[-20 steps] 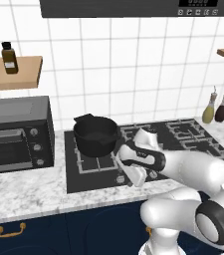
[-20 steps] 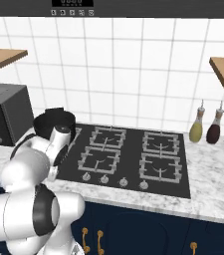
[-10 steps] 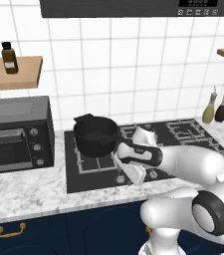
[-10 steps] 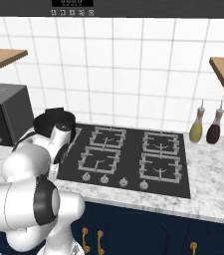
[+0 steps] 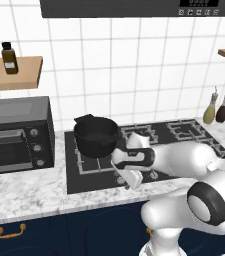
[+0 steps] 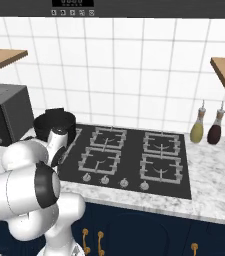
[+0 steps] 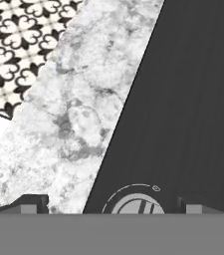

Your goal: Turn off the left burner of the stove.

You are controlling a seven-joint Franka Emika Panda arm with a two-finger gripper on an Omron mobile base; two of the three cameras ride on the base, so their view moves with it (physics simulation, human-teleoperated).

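Hanging low over the front edge of the stove (image 5: 184, 134), the pincer (image 7: 108, 208) pointed down at a round silver knob (image 7: 133, 205) that sat at six o'clock in the hand view, between its two dark fingertips (image 7: 34, 203). Those tips stood spread, one over the marbled tabletop (image 7: 83, 114) at seven o'clock and one over the black glass at five o'clock, with nothing held. I judged the knob lay just ahead of the pincer, a shade toward the five o'clock tip, so the closing move would need a slight shift that way. Farther back, in the left base view, the left burner (image 5: 86, 162) lay at eleven o'clock from the hand, its grate carrying a black pot (image 5: 96, 134). Beyond it stood the toaster oven (image 5: 16, 135) at nine o'clock.
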